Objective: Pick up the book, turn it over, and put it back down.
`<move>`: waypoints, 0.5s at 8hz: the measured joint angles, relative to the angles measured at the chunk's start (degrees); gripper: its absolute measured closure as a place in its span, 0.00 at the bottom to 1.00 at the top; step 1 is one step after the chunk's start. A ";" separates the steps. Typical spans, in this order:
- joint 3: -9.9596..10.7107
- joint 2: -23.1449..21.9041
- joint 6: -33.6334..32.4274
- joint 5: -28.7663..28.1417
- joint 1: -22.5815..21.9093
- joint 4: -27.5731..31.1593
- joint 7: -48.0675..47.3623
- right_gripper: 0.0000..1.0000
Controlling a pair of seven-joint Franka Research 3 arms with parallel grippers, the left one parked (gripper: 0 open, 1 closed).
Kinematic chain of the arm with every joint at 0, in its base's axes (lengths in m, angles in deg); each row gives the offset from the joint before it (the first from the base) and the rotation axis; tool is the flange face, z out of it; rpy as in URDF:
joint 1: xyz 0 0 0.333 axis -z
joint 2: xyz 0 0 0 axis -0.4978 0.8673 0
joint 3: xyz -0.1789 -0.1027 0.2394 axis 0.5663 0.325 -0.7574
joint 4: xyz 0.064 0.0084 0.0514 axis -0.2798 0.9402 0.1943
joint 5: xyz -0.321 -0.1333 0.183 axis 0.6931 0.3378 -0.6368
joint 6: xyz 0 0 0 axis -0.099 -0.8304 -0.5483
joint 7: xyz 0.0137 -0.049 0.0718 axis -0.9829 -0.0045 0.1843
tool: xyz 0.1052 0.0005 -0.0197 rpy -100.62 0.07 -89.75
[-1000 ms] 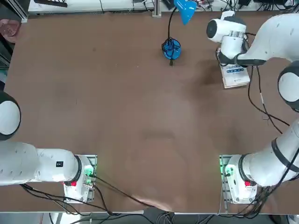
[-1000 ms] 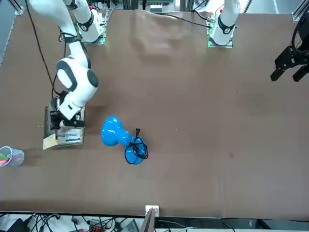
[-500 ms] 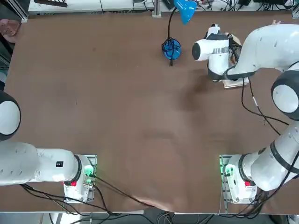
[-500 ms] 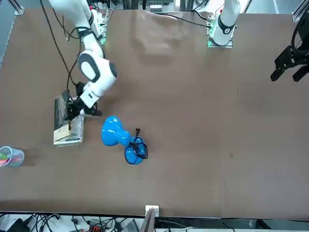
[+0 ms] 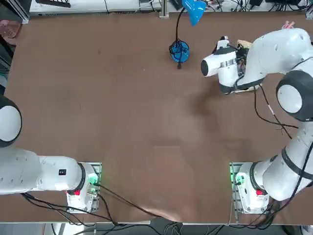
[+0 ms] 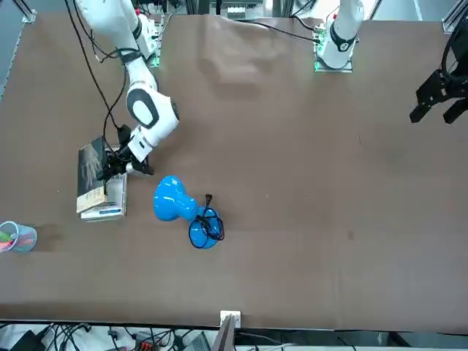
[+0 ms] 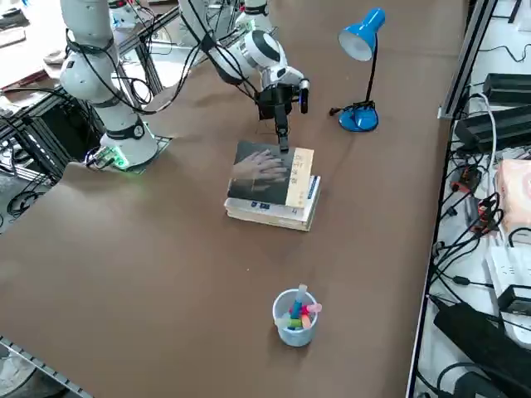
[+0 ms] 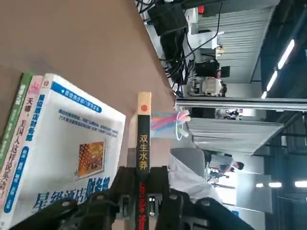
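Note:
The book [image 7: 267, 172], a small cream-edged paperback, shows its dark grey picture face upward and sits tilted over the white book with blue print [image 7: 304, 207]. My right gripper [image 7: 283, 138] is shut on the book's edge on the side toward the lamp. In the front view the book [image 6: 91, 174] overhangs the stack, with the gripper [image 6: 115, 162] at its side. The wrist view shows the book's black spine [image 8: 143, 143] edge-on, clamped in the gripper [image 8: 144, 176], with the white book [image 8: 72, 158] beside it. From overhead the arm hides most of the book.
A blue desk lamp [image 7: 359, 116] stands just beyond the books, its base [image 5: 179, 51] close to my wrist. A clear cup of coloured pens [image 7: 294, 319] stands near the table's right edge. The white book tops a small stack [image 6: 108, 206].
My wrist has swung round and turned the book with it. One second ago the gripper was higher up; now the book's dark grey face is up.

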 joint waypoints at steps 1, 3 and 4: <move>0.00 0.95 -0.14 0.51 -0.10 -0.02 -1.41 0.90; 0.01 1.97 -0.36 0.78 -0.15 -0.05 -2.98 0.90; 0.03 2.34 -0.40 0.79 -0.15 -0.06 -3.56 0.90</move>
